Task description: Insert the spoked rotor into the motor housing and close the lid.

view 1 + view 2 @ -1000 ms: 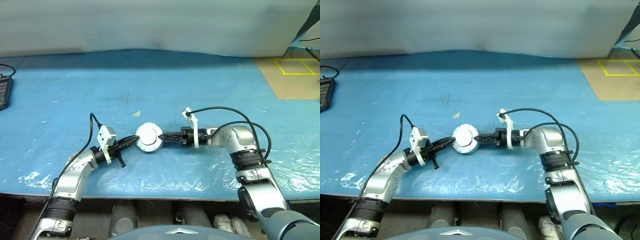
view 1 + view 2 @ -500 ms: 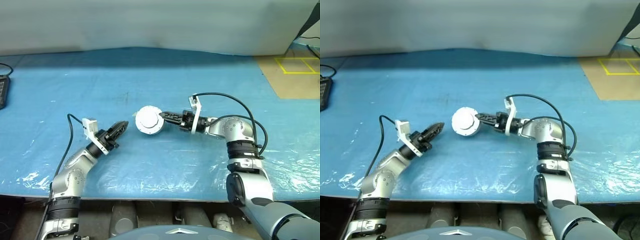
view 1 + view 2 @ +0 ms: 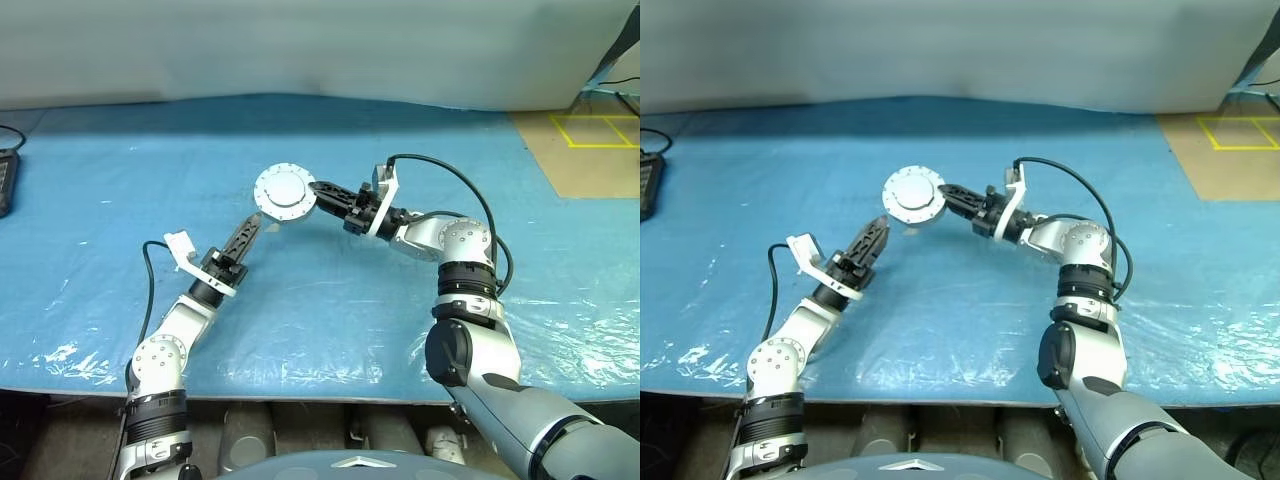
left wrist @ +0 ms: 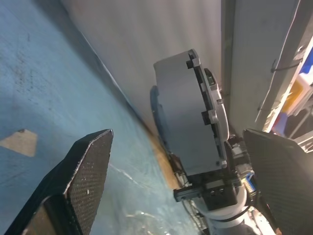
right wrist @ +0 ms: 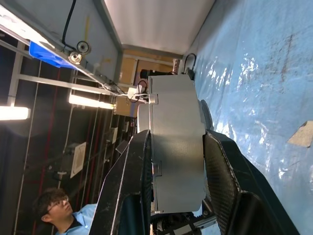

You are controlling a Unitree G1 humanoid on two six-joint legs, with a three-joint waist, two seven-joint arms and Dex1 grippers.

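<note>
From the left eye view, the right pincer point(image 3: 318, 189) is holding the closed motor housing point(image 3: 285, 192) up off the blue counter point(image 3: 420, 130), its plain round face with a ring of small screws turned toward the camera, probably so the finished assembly can be shown or checked; the spoked rotor, I judge, is sitting inside where it cannot be seen. The left pincer point(image 3: 252, 226) is hanging just below and to the left of the housing, apart from it and carrying nothing. In the right eye view the layout is the same, the housing point(image 3: 913, 194) raised between the two arms. From the left wrist view, the black fingers point(image 4: 80, 181) are standing wide apart with the housing point(image 4: 188, 125) seen edge-on beyond them, the lid point(image 4: 215, 110) seated on one side. From the right wrist view, the two fingers point(image 5: 128, 193) are pressing against opposite flat sides of the housing point(image 5: 176, 147), partly spread and clamping it firmly.
</note>
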